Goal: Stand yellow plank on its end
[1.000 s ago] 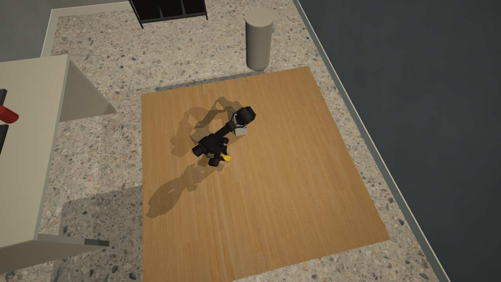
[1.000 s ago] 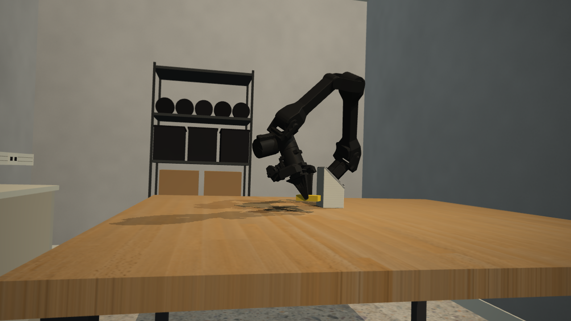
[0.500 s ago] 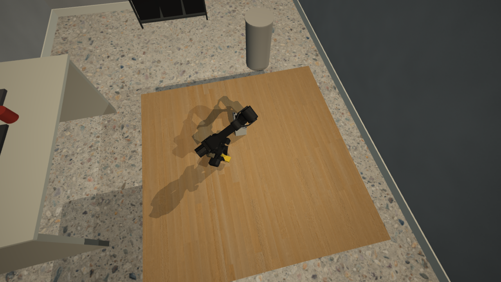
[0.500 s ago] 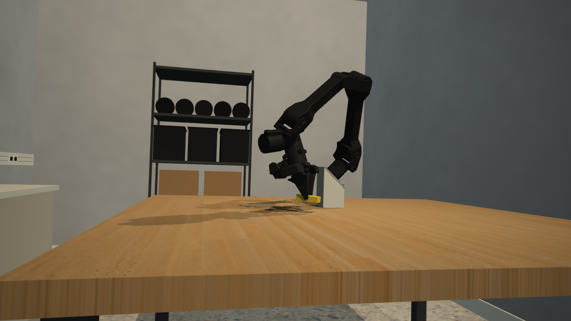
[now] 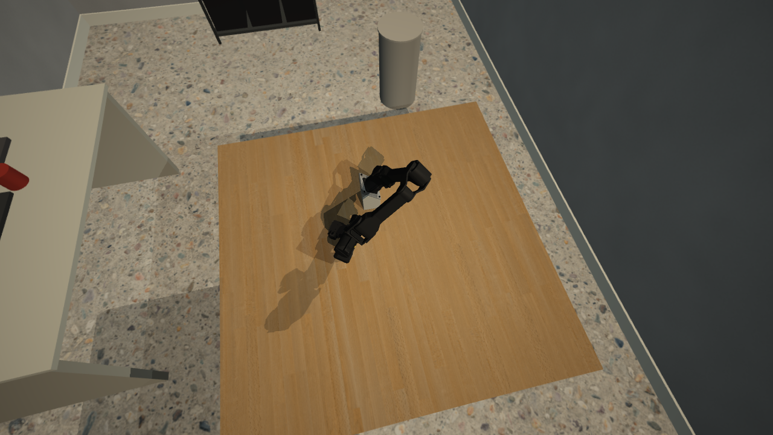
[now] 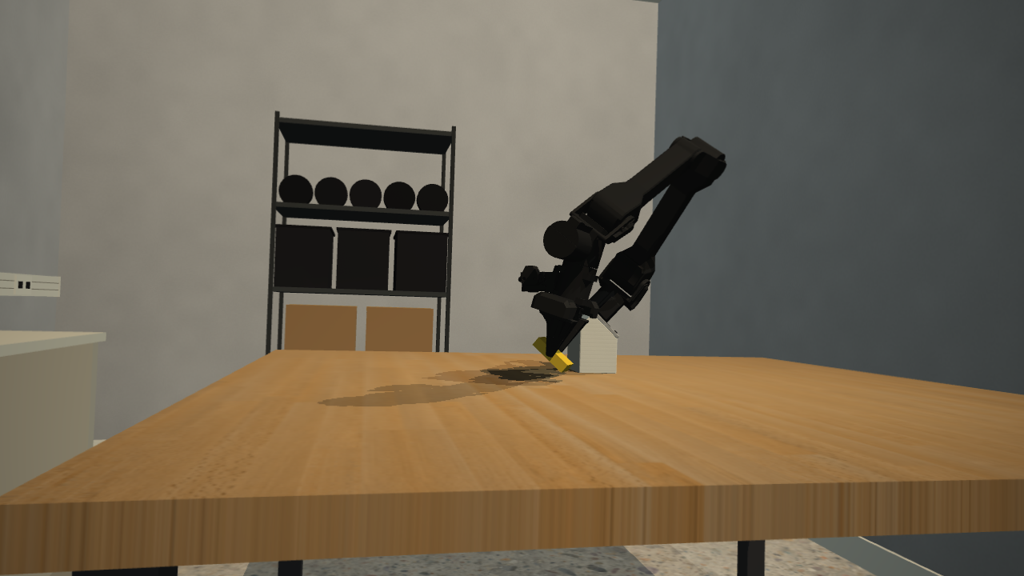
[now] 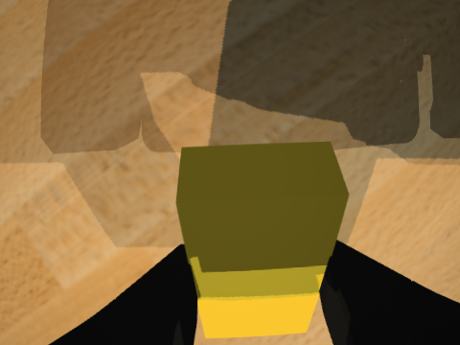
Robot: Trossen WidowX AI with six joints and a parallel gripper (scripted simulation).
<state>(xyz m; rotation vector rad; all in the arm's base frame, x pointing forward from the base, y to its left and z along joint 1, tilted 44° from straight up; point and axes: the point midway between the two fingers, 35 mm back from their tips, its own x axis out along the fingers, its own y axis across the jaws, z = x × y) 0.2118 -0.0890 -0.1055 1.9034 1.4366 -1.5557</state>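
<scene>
A wooden table [image 6: 501, 444] carries the arm's white base block [image 6: 598, 349].

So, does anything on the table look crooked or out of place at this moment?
Only the yellow plank: it hangs tilted in the shut gripper, one end low near the table, neither flat nor on its end. It is mid-turn, so this seems expected. Nothing looks spilled or damaged.
</scene>
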